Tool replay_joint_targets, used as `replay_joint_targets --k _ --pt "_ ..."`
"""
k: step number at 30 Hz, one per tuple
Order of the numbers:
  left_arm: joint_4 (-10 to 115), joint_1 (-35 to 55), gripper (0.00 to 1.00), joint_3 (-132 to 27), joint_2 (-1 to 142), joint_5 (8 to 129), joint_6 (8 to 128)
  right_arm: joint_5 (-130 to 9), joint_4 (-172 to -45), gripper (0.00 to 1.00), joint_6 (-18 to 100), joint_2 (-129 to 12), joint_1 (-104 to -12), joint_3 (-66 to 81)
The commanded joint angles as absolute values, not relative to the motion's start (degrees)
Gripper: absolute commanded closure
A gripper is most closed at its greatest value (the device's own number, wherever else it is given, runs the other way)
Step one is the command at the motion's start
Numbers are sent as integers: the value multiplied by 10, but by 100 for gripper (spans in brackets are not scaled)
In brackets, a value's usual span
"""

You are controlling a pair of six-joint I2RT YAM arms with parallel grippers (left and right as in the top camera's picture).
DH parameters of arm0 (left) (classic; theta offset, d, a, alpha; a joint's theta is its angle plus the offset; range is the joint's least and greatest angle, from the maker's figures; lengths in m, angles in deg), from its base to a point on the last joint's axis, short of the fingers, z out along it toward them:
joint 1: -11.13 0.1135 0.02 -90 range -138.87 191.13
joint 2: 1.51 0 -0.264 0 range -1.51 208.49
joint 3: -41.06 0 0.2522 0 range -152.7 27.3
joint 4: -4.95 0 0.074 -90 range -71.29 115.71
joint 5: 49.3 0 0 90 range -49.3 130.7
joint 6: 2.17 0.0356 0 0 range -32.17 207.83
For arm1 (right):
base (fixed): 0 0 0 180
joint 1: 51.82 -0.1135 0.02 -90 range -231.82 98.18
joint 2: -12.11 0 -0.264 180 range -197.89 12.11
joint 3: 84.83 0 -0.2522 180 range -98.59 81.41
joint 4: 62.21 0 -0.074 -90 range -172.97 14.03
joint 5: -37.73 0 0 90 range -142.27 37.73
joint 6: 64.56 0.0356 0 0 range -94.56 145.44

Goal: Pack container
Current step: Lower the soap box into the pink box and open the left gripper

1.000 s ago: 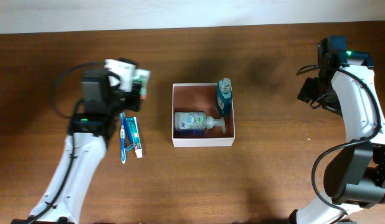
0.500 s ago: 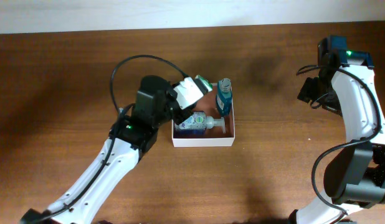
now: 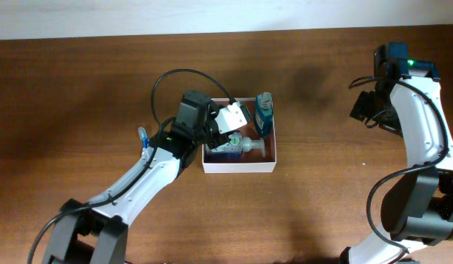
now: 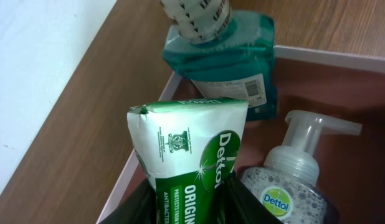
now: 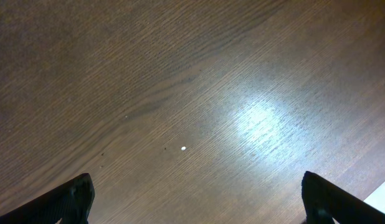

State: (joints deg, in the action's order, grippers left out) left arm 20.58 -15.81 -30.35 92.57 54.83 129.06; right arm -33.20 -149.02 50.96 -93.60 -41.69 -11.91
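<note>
Within the last second, swung the left gripper point(image 3: 221, 125) from the open table point(image 3: 72, 81) at the left across to the container point(image 3: 238, 168), carrying the soap pack point(image 3: 234, 116) along. Half a second ago reached only as far as the rear wall; now hangs above the inside, over the left rear part. Means, as a judgement, that the transport is almost finished and that only lowering and release are left for this item. Clamped tight on the near end of the green-and-white soap pack, as seen from the left wrist, with the black fingers point(image 4: 130, 211) pressed on both sides and the rest of the pack sticking out forward. As for the container: lies directly under and ahead of that pack, near the middle of the table, with two items already inside, a teal mouthwash bottle point(image 3: 264, 112) at the right rear corner and a pump bottle point(image 3: 228, 144) on its side along the front. Probably free floor only at the left rear, between the wall and these bottles. Cannot tell how high above the floor. Just beside the left arm, a blue tip point(image 3: 142, 135), perhaps of a toothbrush, mostly hidden. Well apart at the far right, spread wide over bare wood and holding nothing: the right gripper point(image 5: 195, 202).
</note>
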Motion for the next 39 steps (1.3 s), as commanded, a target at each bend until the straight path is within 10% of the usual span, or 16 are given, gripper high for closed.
replay_joint_targets --k 1,9,16,31,34,39 --pt "196 -160 88 -310 950 549 1315 -325 -1490 1 514 -933 -415 -117" --pt "173 -160 83 -310 974 544 1315 -325 -1490 1 514 -933 -415 -117" --pt "159 -160 20 -311 973 544 1315 -325 -1490 1 514 -933 -415 -117" --pt "263 -128 19 -346 832 422 1137 -325 -1490 1 514 -933 -415 -117" --pt "304 -86 1 -346 818 422 1040 -325 -1490 1 514 -933 -415 -117" --pt "389 6 1 -346 831 428 925 -325 -1490 1 514 -933 -415 -117"
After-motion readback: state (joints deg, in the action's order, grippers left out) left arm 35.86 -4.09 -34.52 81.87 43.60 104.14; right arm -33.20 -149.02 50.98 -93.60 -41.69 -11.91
